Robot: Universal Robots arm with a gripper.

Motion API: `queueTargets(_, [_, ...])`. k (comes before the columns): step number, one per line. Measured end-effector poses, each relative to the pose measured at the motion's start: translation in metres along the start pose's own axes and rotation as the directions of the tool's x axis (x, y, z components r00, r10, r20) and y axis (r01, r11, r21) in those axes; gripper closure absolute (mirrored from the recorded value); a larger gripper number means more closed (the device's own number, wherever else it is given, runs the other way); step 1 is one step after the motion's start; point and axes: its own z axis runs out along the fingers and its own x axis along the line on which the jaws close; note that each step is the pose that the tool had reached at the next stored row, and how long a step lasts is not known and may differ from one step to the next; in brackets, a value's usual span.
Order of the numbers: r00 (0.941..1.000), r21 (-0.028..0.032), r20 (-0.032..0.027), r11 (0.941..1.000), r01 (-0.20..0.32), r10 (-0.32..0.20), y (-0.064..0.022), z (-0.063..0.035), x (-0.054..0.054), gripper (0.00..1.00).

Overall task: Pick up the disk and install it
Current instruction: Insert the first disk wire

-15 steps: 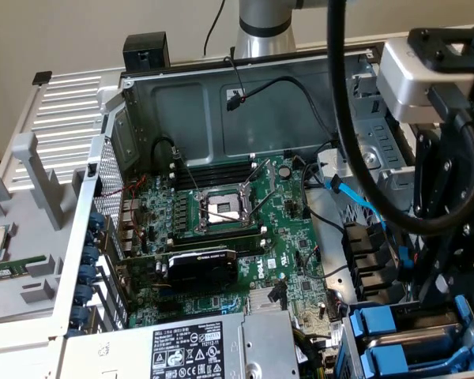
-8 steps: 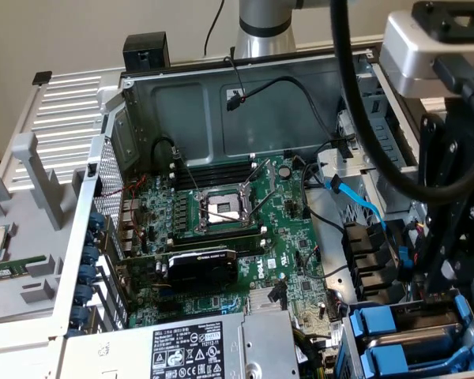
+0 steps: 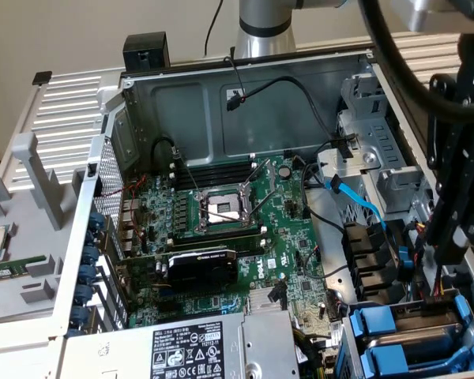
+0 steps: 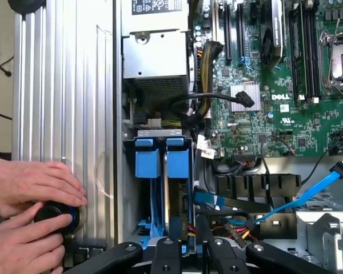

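My gripper (image 4: 188, 257) hangs right over the drive bay (image 4: 163, 188), and I can't tell whether its fingers are clenched or released. The disk (image 4: 177, 194) sits on edge in that bay, blue tabs up, beside a second blue carrier (image 4: 147, 157). Beyond the bay lies the motherboard (image 3: 221, 229). Two hands (image 4: 31, 188) press a black knob (image 4: 54, 216) on the tabletop beside the case.

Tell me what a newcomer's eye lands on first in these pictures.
An open computer case with its green motherboard laid bare across the middle. Bright blue drive carriers stand side by side in the bay just beyond the gripper, in the case's corner at the exterior view's lower right. In the wrist view, a person's hands press on a round black knob on the ribbed tabletop outside the case.
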Motion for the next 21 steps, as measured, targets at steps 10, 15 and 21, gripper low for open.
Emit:
queueTargets(10, [1.0000, 0.0030, -0.0024, 1.0000, -0.001, 0.001, 0.0150, -0.0008, -0.005, 0.75])
queueTargets(15, [1.0000, 0.0029, -0.0021, 1.0000, -0.003, 0.003, 0.0193, -0.0006, -0.008, 0.75])
queueTargets(21, [0.9998, 0.0012, -0.0010, 0.9998, -0.021, 0.021, 0.0237, 0.0004, -0.008, 0.75])
